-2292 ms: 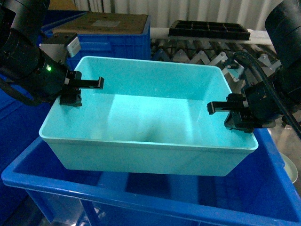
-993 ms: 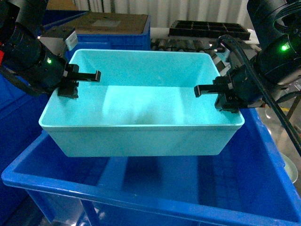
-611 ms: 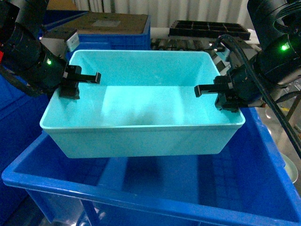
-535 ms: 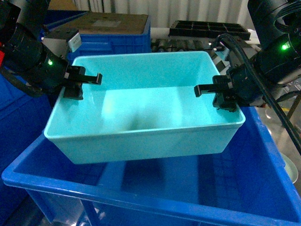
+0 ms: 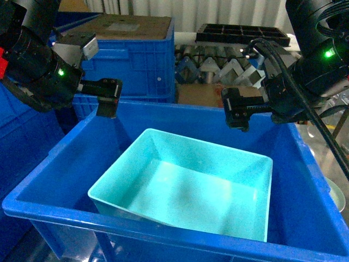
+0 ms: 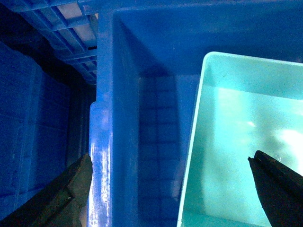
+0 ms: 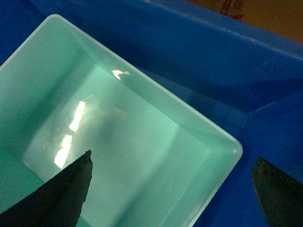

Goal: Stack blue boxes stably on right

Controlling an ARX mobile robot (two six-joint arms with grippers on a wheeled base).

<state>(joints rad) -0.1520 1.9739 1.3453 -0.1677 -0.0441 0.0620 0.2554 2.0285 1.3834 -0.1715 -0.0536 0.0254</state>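
Note:
The light turquoise tub [image 5: 191, 191] lies inside the royal-blue crate [image 5: 305, 180], turned askew to the crate's walls, with its near left corner riding higher. My left gripper [image 5: 108, 99] hangs open above the crate's far left corner, holding nothing. My right gripper [image 5: 238, 112] hangs open over the crate's far wall, also empty. In the left wrist view the open gripper [image 6: 169, 160] spans the crate rim [image 6: 100, 142] and the tub's left edge [image 6: 246, 142]. In the right wrist view the open gripper [image 7: 171, 158] straddles a corner of the tub [image 7: 118, 142], with the crate wall [image 7: 213, 61] beyond.
A ribbed dark blue crate topped with cardboard [image 5: 136, 49] stands behind on the left. A black compartment tray [image 5: 242, 34] rests on a roller conveyor [image 5: 218, 63] at the back. Another blue crate [image 5: 22, 142] sits close on the left.
Both grippers were shut on the tub's side rims, holding it over the crate. They have let go and opened, and the tub has dropped into the crate, landing askew.

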